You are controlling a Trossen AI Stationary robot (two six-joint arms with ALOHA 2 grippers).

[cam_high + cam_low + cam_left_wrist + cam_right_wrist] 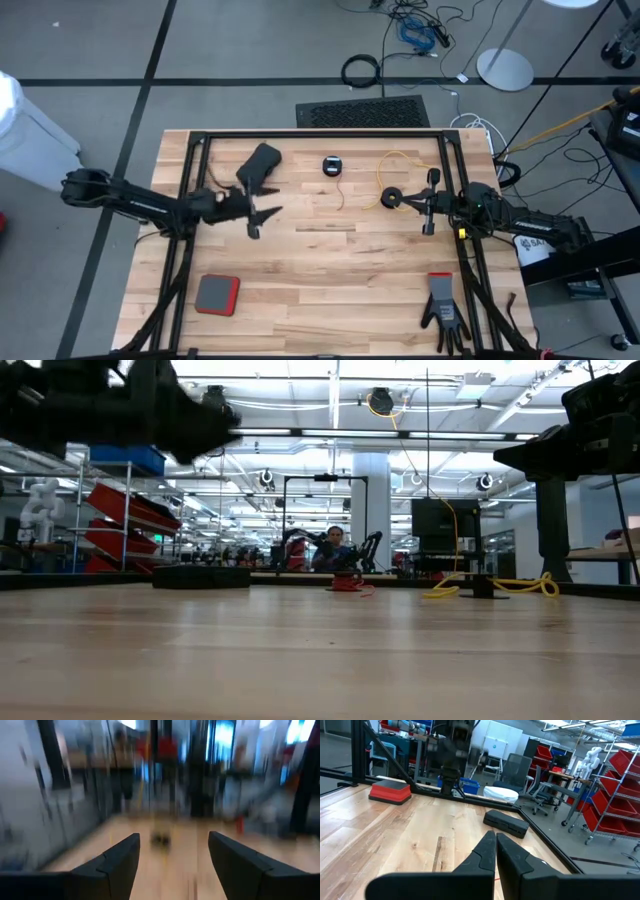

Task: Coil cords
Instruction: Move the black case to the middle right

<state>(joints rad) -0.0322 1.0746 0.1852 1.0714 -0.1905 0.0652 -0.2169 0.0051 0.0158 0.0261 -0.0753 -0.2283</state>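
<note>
Likely light, limp: yellow cord point(400, 165) flops; take hold near reel point(391, 198). Left gripper point(262, 217) spread wide, empty; right gripper point(430, 203) closed, empty.

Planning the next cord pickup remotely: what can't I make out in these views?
- Left wrist view: motion blur hides everything past the open left claw.
- High view: red-orange cord too thin to trace.
- Low view: yellow cord far off; its lay unclear.

The left gripper point(268, 213) hangs above the surface's left half, jaws spread wide. The right gripper point(429, 203) is held over the right half, jaws pressed together, empty.
</note>
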